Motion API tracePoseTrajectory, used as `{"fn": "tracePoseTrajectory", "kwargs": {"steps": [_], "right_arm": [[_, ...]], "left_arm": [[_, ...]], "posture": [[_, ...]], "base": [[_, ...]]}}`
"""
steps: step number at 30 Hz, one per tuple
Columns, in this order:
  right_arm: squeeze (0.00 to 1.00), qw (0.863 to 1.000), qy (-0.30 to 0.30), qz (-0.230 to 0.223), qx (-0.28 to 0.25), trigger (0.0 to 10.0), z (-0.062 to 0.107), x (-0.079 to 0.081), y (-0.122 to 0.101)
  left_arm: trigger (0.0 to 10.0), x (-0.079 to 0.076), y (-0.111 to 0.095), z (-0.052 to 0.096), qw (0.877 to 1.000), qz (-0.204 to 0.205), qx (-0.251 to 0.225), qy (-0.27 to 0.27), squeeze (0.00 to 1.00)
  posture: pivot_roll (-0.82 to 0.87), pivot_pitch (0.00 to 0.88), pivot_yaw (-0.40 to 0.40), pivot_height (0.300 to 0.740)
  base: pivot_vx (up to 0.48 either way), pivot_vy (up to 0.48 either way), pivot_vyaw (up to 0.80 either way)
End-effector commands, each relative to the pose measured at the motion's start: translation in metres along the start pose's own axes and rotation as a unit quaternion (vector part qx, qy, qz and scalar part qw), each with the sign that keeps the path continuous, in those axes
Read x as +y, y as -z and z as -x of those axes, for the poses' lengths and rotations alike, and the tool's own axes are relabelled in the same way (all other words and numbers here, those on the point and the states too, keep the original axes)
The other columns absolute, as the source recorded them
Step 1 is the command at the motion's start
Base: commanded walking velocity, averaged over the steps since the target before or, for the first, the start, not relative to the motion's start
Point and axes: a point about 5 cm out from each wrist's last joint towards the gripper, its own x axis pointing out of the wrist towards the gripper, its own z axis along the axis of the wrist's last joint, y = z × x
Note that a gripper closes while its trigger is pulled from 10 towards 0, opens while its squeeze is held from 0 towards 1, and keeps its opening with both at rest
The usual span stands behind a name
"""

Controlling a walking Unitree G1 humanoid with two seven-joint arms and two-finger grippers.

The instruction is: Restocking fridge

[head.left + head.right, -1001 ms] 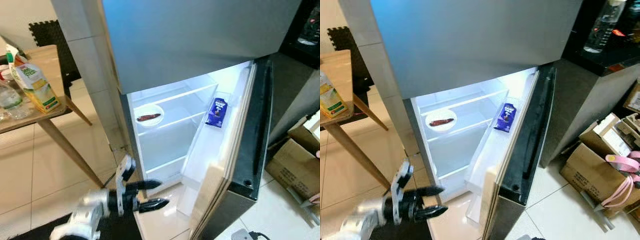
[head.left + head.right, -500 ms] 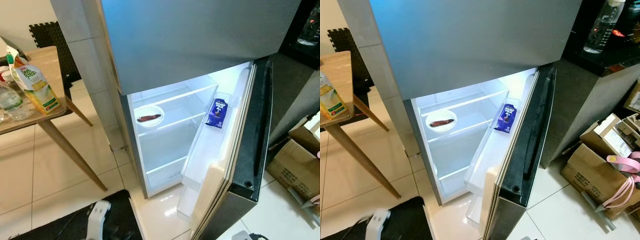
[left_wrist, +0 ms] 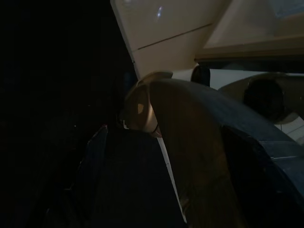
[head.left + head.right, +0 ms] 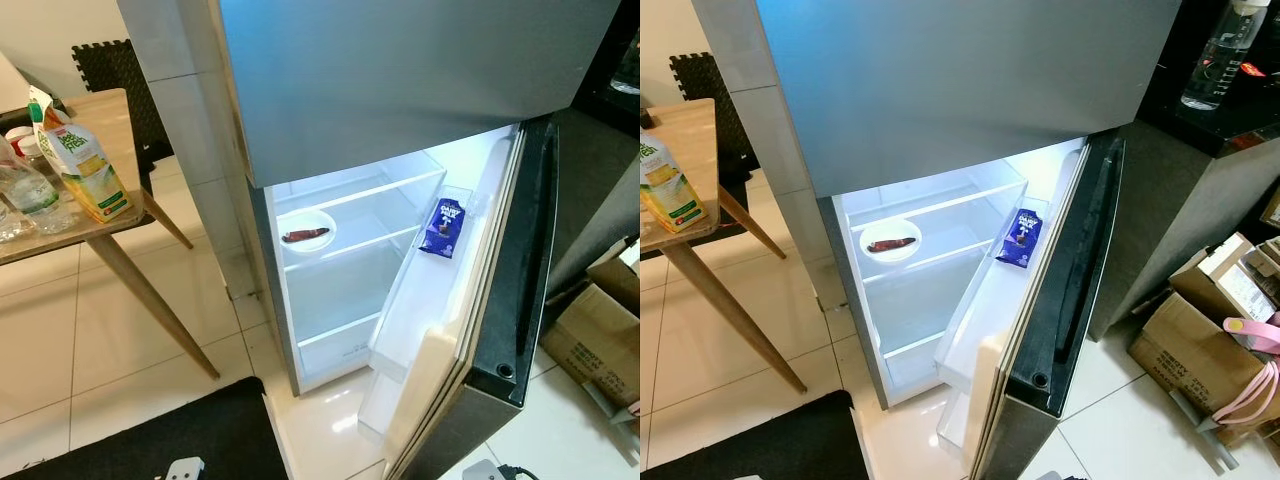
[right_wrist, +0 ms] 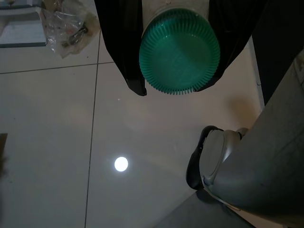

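Fridge (image 4: 400, 90) stands with lower door (image 4: 500, 300) swung wide open, upper door shut. Inside is lit, shelves mostly bare. White plate (image 4: 306, 230) with a dark reddish-brown item (image 4: 304, 236) sits on the upper glass shelf, left side. Purple packet (image 4: 442, 226) stands in the upper door bin. Lower door bins (image 4: 400, 390) look bare. Drawer (image 4: 340, 350) at the bottom of the compartment.

Right gripper (image 5: 179, 80) hangs low over the tiled floor (image 5: 71, 142), jaws closed around a bottle with a green ribbed cap (image 5: 179, 51); cap faces the wrist camera, black fingers (image 5: 126, 47) press on either side of the bottle neck. So the bottle is down by the robot's side, well apart from the fridge shelves. Grey robot foot or leg part (image 5: 213, 156) near it, a crumpled clear bag (image 5: 69, 23) on the floor further off.

Left wrist view is very dark; a rounded tan-and-dark shape (image 3: 156, 114) and pale floor beyond can be made out, jaws state cannot tell.

Wooden bench (image 4: 100, 200) stands left of the fridge, with a juice carton (image 4: 85, 165) and clear water bottles (image 4: 25, 190) on it. Black mat (image 4: 150, 440) on the floor in front of the fridge. Cardboard boxes (image 4: 1200, 340) on the floor right of the fridge, pink strap (image 4: 1260, 370) over one. Clear bottle (image 4: 1220, 55) on the dark counter right of the fridge.
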Motion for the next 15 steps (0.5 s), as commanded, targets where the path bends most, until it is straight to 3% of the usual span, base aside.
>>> {"fn": "tracePoseTrajectory", "kwargs": {"steps": [1,12,15], "right_arm": [[0.0,1.0,-0.001,0.001,0.008,10.0,0.0002,0.002,0.003],[0.0,1.0,-0.002,0.002,0.01,10.0,0.0002,0.002,0.0035],[0.0,1.0,-0.001,0.003,0.011,10.0,0.0003,0.0015,0.004]], "left_arm": [[10.0,-0.0066,0.005,-0.0037,1.0,0.001,0.003,-0.005,0.0],[10.0,-0.009,0.0022,-0.0061,1.0,-0.004,0.001,-0.007,0.0],[10.0,-0.0095,0.0023,-0.0063,1.0,-0.006,0.002,-0.007,0.0]], "posture": [[-0.08,0.073,-0.019,0.74],[-0.08,0.069,-0.019,0.74],[-0.08,0.063,-0.021,0.74]], "base": [[0.0,0.0,0.0],[0.0,0.0,0.0],[-0.272,0.0,0.0]]}}
